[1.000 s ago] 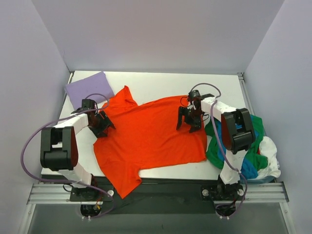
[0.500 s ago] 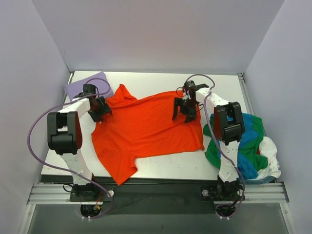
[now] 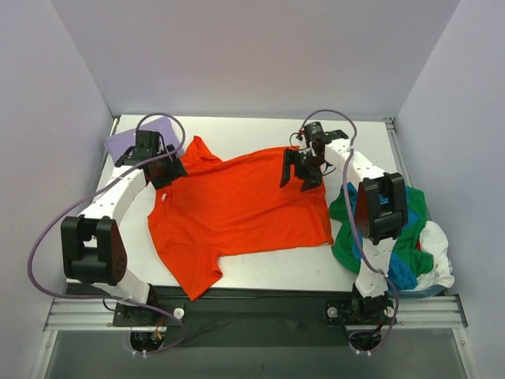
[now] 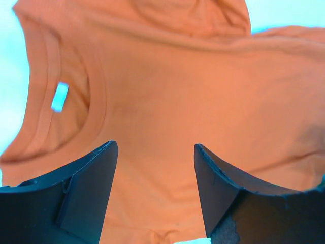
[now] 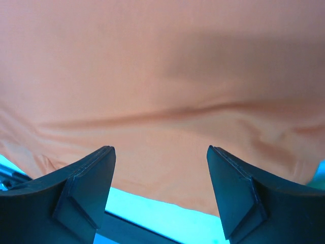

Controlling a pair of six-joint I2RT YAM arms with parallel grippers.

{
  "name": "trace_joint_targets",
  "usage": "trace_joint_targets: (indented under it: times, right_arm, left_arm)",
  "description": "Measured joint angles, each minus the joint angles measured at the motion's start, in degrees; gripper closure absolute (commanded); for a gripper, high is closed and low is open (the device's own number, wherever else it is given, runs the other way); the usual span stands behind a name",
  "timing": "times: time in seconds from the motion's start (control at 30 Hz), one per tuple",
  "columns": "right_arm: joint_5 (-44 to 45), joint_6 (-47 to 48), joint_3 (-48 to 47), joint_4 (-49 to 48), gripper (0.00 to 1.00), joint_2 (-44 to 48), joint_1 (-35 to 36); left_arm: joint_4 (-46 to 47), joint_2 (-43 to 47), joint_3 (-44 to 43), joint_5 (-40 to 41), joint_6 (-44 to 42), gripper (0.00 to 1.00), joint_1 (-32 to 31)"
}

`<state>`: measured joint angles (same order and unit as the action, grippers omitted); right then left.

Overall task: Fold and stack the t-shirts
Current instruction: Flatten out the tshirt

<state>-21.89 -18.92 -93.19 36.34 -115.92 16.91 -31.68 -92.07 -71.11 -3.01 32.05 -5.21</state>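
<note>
now the orange shirt (image 3: 237, 209) has been drawn farther onto the surface (image 3: 260, 134), with both jaws seen open and empty, ready to be folded.

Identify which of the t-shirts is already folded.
The lavender purple t-shirt at the far left corner, a flat rectangle. The orange-red t-shirt lies spread open; the other t-shirts sit heaped at the right edge.

No writing can be read anywhere. The small pale neck tag (image 4: 59, 96) - at nine o'clock, inside the collar of the bright orange-red cloth t-shirt (image 4: 177, 101) - looks blank.
</note>
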Motion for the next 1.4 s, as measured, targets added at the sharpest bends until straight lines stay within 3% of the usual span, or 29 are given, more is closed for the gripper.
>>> trace_joint_targets:
  times: [0.27, 0.47, 0.63, 1.0, 1.4]
  right_arm:
    - [0.63, 1.25, 15.04, -1.22, 0.26, 10.40, 0.44]
    - [0.92, 1.01, 24.09, -3.23, 0.26, 11.19, 0.50]
    - [1.33, 0.81, 26.16, -4.90, 0.26, 11.08, 0.59]
    - [1.84, -0.76, 20.37, -3.10, 0.27, 5.35, 0.83]
    - [1.46, -2.03, 6.82, 2.45, 0.27, -3.72, 1.20]
  left_arm:
    - [-0.87, 11.06, 16.33, 0.04, 4.94, 0.28, -2.32]
    - [-2.80, 13.92, 24.04, 0.74, 6.49, 0.28, -2.51]
    - [-2.89, 13.81, 27.56, 1.33, 6.38, 0.28, -1.66]
    - [-3.23, 4.92, 23.87, -1.36, 3.45, 0.28, 4.83]
    - [-6.93, -11.52, 5.20, -2.10, -0.72, 0.28, 7.58]
